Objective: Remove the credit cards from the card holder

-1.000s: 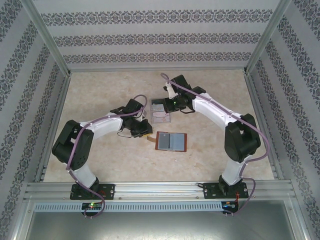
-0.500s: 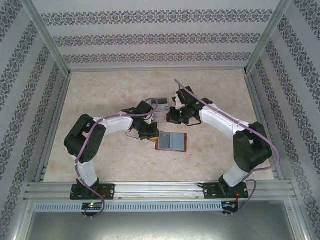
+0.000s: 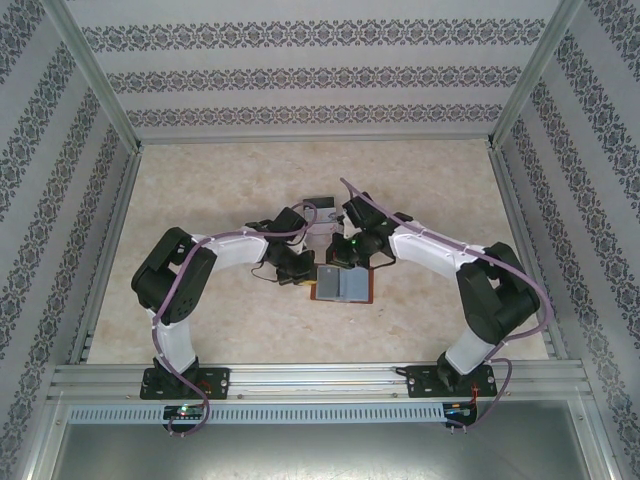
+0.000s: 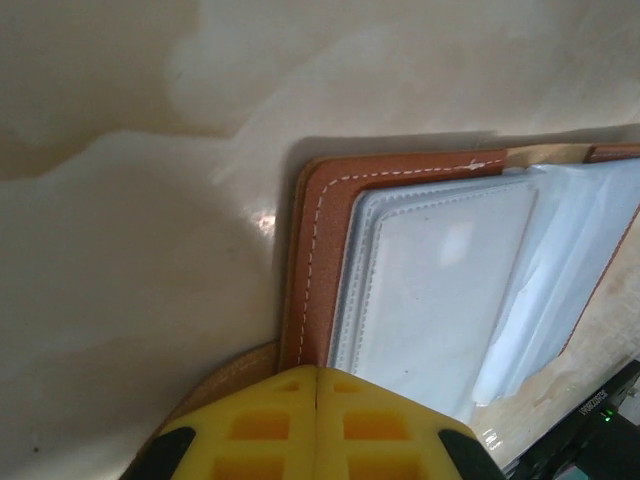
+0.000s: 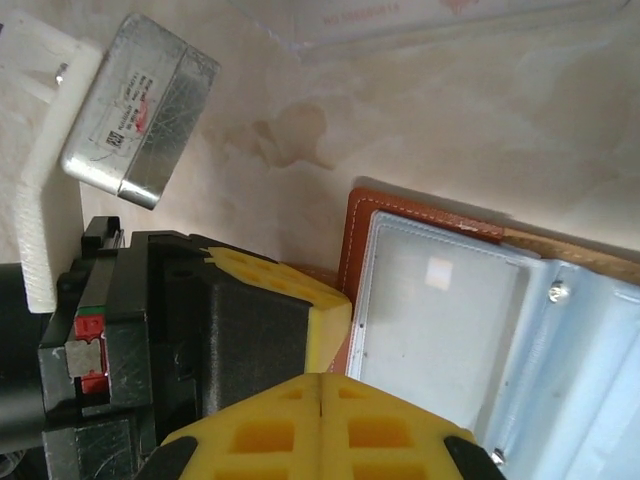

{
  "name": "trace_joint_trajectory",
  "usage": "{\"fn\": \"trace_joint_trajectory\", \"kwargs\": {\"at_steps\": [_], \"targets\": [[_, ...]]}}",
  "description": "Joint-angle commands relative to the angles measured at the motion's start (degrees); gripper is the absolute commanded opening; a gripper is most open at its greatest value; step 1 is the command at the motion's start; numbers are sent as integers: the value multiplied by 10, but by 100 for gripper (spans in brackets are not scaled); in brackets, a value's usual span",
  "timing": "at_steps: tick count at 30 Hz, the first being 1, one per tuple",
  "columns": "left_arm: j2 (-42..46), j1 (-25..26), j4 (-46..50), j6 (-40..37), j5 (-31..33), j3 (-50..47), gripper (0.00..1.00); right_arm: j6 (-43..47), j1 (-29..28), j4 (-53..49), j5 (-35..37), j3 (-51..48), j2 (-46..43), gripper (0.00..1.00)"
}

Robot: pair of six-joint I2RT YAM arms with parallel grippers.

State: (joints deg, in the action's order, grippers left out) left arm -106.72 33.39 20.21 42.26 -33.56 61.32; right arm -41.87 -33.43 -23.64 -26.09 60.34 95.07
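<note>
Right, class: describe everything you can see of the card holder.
The card holder lies open and flat on the table, a reddish-brown leather wallet with pale stitching round its rim and blue-grey, glossy pockets inside. A tan strap tab sticks out at one side, right by the shut left gripper; whether that touches it is unclear. The shut right gripper is near the same edge.
</note>
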Motion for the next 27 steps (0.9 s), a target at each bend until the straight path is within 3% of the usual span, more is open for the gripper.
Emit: {"fn": "trace_joint_trajectory", "kwargs": {"at_steps": [1,15,27], "targets": [[-3,6,2,-8,-2,-15,0,-22,-11,18,-5,-13,22,2],[4,5,-16,2,-9,-35,0,-52,-37,61,-19,-16,94,1],[4,5,-15,1,-9,-36,0,-42,-38,27,3,-7,110,5]]}}
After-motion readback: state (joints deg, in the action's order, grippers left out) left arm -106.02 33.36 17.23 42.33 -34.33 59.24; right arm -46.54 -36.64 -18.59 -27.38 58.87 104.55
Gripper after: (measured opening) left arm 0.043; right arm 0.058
